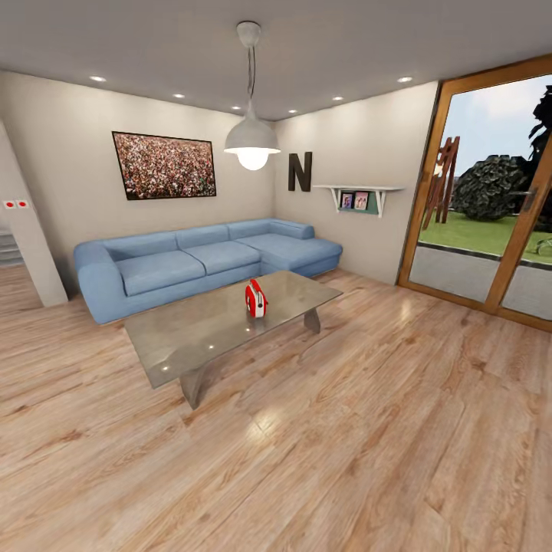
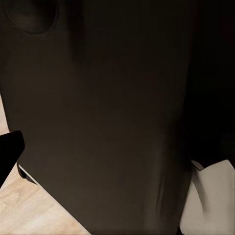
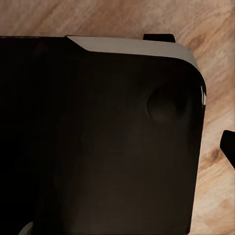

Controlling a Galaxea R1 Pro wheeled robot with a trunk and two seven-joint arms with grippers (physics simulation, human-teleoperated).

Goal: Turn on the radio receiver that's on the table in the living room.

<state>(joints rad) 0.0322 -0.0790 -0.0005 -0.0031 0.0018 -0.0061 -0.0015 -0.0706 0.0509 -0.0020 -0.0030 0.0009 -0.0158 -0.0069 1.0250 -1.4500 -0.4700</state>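
Near: my wrist cameras face my own dark base panel [image 3: 98, 147] over wood floor [image 1: 345, 460]; whether my jaws are spread or pressed together, I cannot tell. Middle: the radio receiver [image 1: 256, 298] stands upright on the glass coffee table [image 1: 192, 337], toward its far half. It looks light, rigid, easily tipped; I judge its dial face the place to press. Far: blue sofa [image 1: 192, 261].

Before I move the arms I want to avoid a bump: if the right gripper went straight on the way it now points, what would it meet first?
Most likely the robot's own dark body panel, which sits right in front of the right wrist camera, with wood floor beyond its edge. How near the panel is cannot be judged.
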